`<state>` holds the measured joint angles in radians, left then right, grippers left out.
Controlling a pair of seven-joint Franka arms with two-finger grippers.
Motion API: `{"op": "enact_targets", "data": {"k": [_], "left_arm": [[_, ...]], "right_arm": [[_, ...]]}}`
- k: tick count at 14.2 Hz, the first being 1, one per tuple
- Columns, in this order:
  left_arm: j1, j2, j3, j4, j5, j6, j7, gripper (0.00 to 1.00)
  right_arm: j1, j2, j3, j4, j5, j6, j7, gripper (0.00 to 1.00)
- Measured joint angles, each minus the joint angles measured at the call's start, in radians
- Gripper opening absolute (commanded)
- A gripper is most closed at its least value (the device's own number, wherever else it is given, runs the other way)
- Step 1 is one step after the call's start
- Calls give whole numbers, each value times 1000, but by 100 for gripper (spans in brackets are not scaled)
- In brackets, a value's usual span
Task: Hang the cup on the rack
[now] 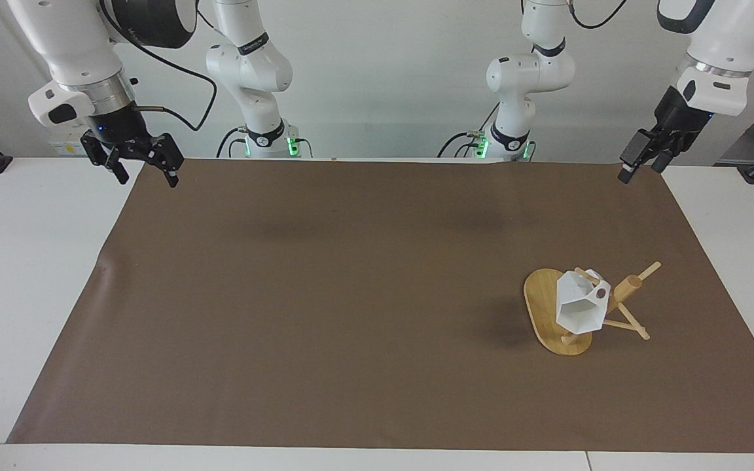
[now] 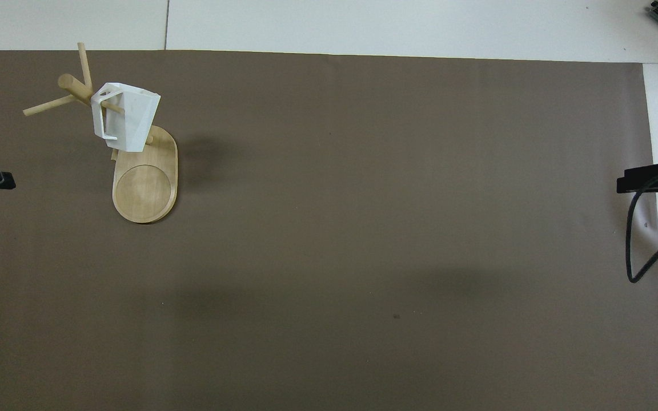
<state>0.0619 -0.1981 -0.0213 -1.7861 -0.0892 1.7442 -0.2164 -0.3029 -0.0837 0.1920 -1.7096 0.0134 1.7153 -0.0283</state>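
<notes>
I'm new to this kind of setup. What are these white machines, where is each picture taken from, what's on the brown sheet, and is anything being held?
Two white robot arms stand at a table. One camera faces them; the other looks down from above their end. On the brown mat stands a light bamboo mug rack with an oval base, toward the left arm's end. A small white faceted cup hangs on one peg by its handle. The left end effector and the right end effector are both open and empty, raised over the mat's left and right sides. Nothing is held.
</notes>
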Motion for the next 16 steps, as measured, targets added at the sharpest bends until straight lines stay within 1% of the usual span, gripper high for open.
{"op": "enact_targets", "data": {"k": [2, 4, 7, 9, 11, 14, 16], "left_arm": [[0, -6, -1, 4, 8, -2, 98, 100], [-6, -6, -6, 29, 54, -46, 165, 100], [-56, -2, 4, 84, 105, -146, 195, 100], [-71, 12, 6, 117, 109, -187, 197, 100], [-92, 45, 16, 140, 109, -207, 201, 100], [-123, 134, 22, 197, 107, -206, 202, 100], [-130, 146, 22, 202, 104, -178, 201, 100]], "right_arm": [[0, 0, 0, 0, 0, 0, 0, 100], [0, 0, 0, 0, 0, 0, 0, 100], [0, 0, 0, 0, 0, 0, 0, 100], [0, 0, 0, 0, 0, 0, 0, 100], [0, 0, 0, 0, 0, 0, 0, 100], [0, 0, 0, 0, 0, 0, 0, 100], [0, 0, 0, 0, 0, 0, 0, 100]]}}
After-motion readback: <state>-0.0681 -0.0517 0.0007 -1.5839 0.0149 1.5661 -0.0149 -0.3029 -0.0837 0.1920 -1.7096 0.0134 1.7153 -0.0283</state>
